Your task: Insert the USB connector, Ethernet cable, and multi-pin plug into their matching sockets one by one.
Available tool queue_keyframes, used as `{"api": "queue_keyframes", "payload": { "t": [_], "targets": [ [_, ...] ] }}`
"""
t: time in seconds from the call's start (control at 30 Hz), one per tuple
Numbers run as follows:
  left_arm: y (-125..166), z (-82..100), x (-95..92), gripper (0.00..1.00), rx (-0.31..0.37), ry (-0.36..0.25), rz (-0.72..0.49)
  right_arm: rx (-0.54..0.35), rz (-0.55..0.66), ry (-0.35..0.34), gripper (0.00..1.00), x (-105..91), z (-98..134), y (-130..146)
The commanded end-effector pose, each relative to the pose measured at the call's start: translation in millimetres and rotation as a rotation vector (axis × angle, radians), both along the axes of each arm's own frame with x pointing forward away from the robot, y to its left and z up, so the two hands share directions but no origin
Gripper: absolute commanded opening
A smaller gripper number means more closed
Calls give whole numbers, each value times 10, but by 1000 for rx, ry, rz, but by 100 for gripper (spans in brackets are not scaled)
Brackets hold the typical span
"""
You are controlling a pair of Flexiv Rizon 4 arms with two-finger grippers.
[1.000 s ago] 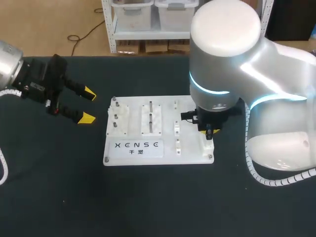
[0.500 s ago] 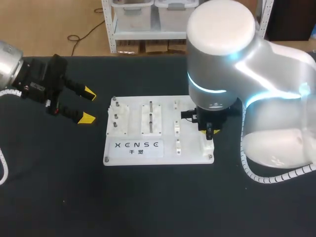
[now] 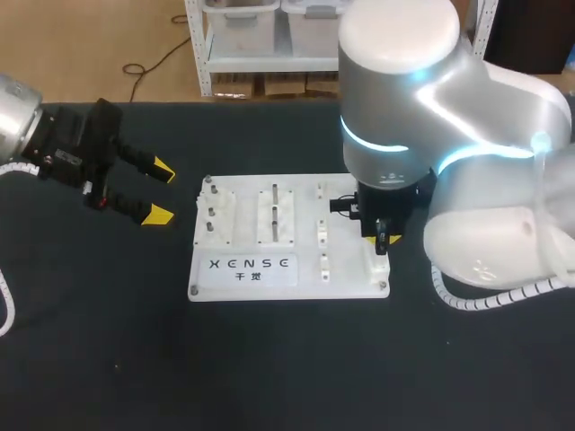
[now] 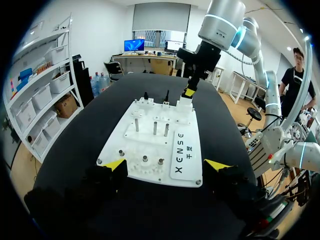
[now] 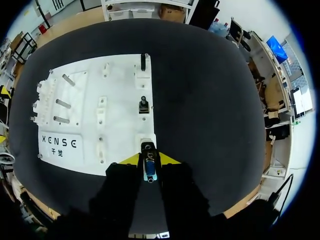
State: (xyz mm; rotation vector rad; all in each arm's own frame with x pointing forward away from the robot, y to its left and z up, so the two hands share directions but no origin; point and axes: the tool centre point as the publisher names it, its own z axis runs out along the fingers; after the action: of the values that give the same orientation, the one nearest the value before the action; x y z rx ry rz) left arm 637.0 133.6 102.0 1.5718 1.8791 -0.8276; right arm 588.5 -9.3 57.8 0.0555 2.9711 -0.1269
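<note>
A white connector board [image 3: 243, 278] lies mid-table. My right gripper [image 5: 150, 159] hangs over its right edge, shut on a small USB connector [image 5: 149, 167] with a blue insert, held just above a white socket block [image 5: 146, 145]. Further along that edge two dark plugs [image 5: 143, 104] [image 5: 143, 61] stand upright in white holders. In the head view the right gripper [image 3: 381, 239] sits above the socket block [image 3: 379, 264], with the connector mostly hidden. My left gripper [image 3: 162, 191] is open, off the board's left side and apart from it. Its wrist view faces the board [image 4: 150, 150] lengthwise.
Metal pegs [image 3: 208, 211] stand in white fixtures on the board's left part, and two slotted holders [image 3: 275, 215] sit in its middle. Black tabletop [image 3: 287, 359] surrounds the board. My right arm's bulky body [image 3: 467, 233] overhangs the table's right side.
My right arm's upper body has swung slightly left, while its gripper stays over the board's right edge with the connector. The left arm has not moved.
</note>
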Motion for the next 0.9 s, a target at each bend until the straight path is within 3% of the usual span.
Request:
{"api": "queue_keyframes", "payload": {
  "t": [0.03, 0.17, 0.2, 0.27, 0.33, 0.37, 0.4, 0.6, 0.9],
  "targets": [
    [5, -10, -10, 100, -3, -5, 1, 9, 4, 6, 0, 28, -719, -30],
    [5, -10, -10, 100, -3, -5, 1, 36, 12, -12, 0, 33, -597, -39],
    [5, -10, -10, 100, -3, -5, 1, 38, 11, -20, 8, 40, -554, -48],
    [5, -10, -10, 100, -3, -5, 1, 41, 8, -41, 33, 61, -461, -69],
    [5, -10, -10, 100, -3, -5, 1, 37, 9, -67, 48, 94, -353, -91],
    [5, -10, -10, 100, -3, -5, 1, 41, 10, -79, 79, 116, -292, -103],
    [5, -10, -10, 100, -3, -5, 1, 44, 13, -92, 100, 136, -229, -112],
    [5, -10, -10, 100, -3, -5, 1, 75, 10, -145, 100, 243, 147, -173],
    [5, -10, -10, 100, -3, -5, 1, 81, -10, -184, 100, 226, 472, -211]
  ]
}}
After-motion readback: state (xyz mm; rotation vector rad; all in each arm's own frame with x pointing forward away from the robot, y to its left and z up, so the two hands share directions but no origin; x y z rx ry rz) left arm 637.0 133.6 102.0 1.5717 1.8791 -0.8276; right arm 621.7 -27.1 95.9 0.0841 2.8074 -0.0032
